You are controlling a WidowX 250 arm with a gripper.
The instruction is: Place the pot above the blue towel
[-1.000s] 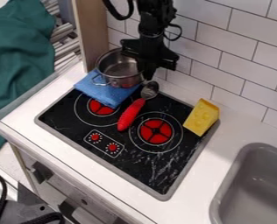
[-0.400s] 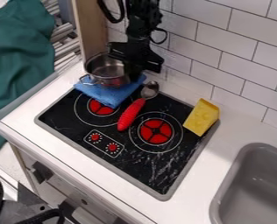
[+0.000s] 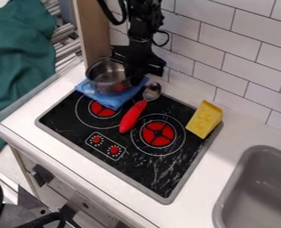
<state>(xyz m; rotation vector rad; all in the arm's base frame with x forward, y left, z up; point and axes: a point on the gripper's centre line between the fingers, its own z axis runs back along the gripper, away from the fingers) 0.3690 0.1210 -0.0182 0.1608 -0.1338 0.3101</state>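
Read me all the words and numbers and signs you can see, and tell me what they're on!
No word, number, brand or sign here can be read.
Stove: white rings around the red burners, but those are just shapes.
Red knobs: tiny white marks circle them, too small to tell if they are numbers.
Pot, towel and cheese: no writing I can see.
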